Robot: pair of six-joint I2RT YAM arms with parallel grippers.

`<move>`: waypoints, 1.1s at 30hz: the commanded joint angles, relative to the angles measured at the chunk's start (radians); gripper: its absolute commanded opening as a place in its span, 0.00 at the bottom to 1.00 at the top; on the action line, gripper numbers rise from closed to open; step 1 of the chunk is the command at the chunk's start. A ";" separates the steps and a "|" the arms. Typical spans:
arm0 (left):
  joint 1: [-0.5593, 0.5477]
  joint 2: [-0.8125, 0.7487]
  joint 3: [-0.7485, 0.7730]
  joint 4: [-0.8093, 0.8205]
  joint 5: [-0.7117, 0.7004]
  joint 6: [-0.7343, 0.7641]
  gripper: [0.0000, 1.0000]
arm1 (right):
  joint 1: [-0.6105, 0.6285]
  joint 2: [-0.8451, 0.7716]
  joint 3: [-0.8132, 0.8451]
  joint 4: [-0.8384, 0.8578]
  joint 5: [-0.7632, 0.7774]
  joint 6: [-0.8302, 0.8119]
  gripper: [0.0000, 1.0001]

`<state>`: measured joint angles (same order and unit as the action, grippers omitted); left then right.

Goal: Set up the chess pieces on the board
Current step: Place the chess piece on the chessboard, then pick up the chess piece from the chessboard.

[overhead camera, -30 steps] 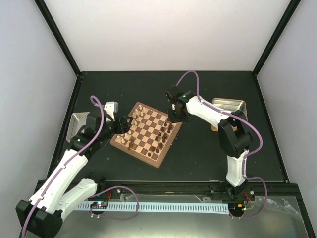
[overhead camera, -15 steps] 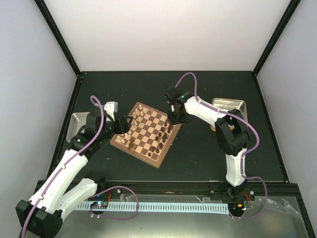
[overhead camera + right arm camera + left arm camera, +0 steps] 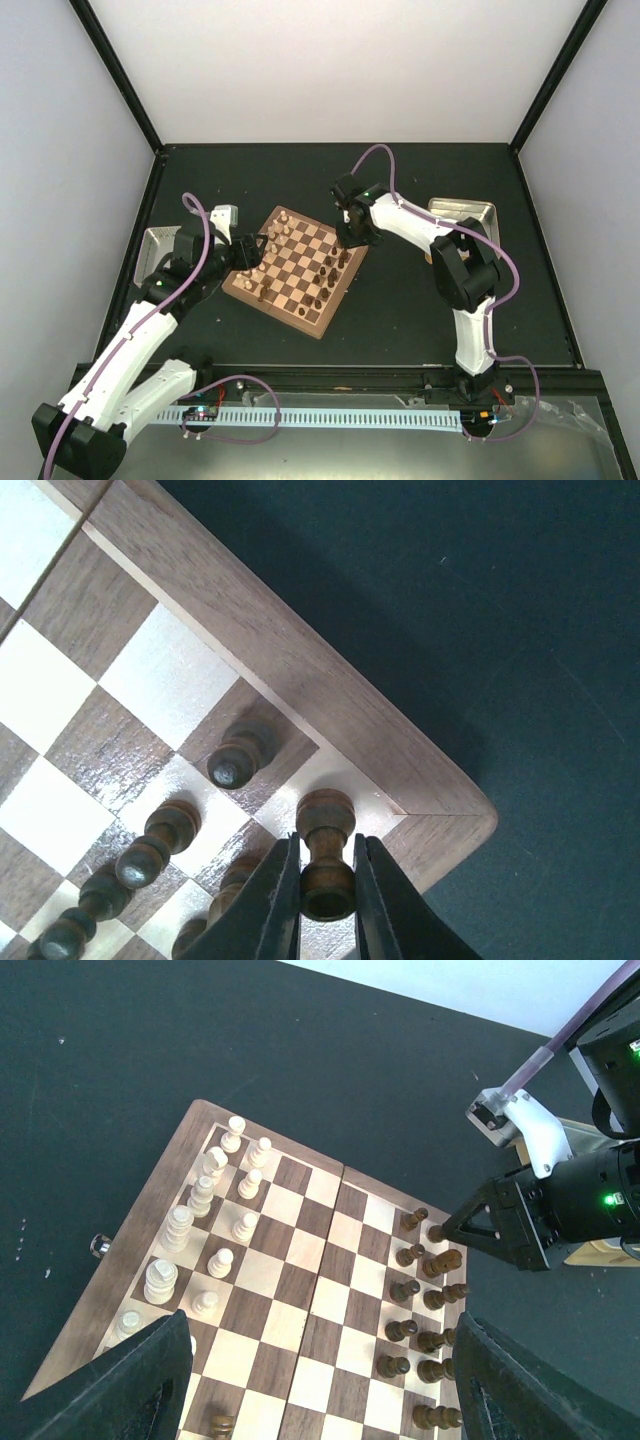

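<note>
The board (image 3: 296, 266) lies turned like a diamond between the arms. Pale chess pieces (image 3: 215, 1160) stand in two rows along its left side, dark chess pieces (image 3: 405, 1290) along its right side. My right gripper (image 3: 327, 890) is shut on a dark piece (image 3: 326, 865) that stands on the pale corner square at the board's far right corner; the fingers (image 3: 280, 900) press its head from both sides. In the top view that gripper (image 3: 347, 240) is over this corner. My left gripper (image 3: 320, 1400) hangs open above the board's left half, holding nothing.
A metal tray (image 3: 463, 215) sits right of the board behind the right arm, another (image 3: 158, 243) is partly hidden under the left arm. One dark piece (image 3: 220, 1423) stands alone near the left fingers. White walls frame the dark table.
The right wrist has shifted slightly left and away along the board's far right edge with the dark piece between its fingers. The left arm has not moved.
</note>
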<state>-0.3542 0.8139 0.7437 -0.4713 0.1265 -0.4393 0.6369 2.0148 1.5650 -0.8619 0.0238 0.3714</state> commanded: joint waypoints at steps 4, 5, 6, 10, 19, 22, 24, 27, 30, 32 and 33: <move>0.007 0.007 0.009 0.013 -0.002 0.014 0.73 | -0.003 0.009 0.029 -0.018 0.031 -0.004 0.20; 0.007 0.007 0.009 0.013 -0.002 0.014 0.73 | -0.003 0.007 0.032 -0.019 0.031 -0.002 0.21; 0.007 0.008 0.009 0.013 -0.001 0.013 0.73 | -0.004 0.005 0.034 -0.021 0.033 -0.001 0.20; 0.007 0.009 0.008 0.015 0.001 0.014 0.73 | -0.004 0.002 0.044 -0.029 0.039 -0.001 0.20; 0.007 0.018 0.006 -0.007 -0.003 0.012 0.74 | -0.004 -0.071 0.030 -0.001 0.061 0.027 0.28; 0.007 0.032 -0.001 -0.048 -0.029 -0.006 0.73 | -0.004 -0.142 -0.006 0.044 0.086 0.055 0.33; 0.006 0.049 -0.006 -0.088 -0.040 -0.032 0.70 | -0.004 -0.189 -0.037 0.076 0.091 0.071 0.36; 0.002 0.099 -0.005 -0.160 -0.041 -0.070 0.62 | -0.003 -0.242 -0.075 0.130 0.064 0.084 0.38; -0.012 0.152 -0.015 -0.193 -0.033 -0.097 0.52 | -0.003 -0.272 -0.100 0.169 0.026 0.089 0.39; -0.029 0.183 -0.026 -0.201 -0.028 -0.117 0.47 | -0.004 -0.290 -0.119 0.192 0.010 0.092 0.39; -0.042 0.196 -0.030 -0.204 -0.026 -0.124 0.44 | -0.004 -0.299 -0.128 0.199 0.006 0.093 0.39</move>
<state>-0.3649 0.9684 0.7303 -0.6060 0.1043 -0.5114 0.6369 1.7409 1.4796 -0.7315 0.0601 0.4442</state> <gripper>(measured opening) 0.480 0.384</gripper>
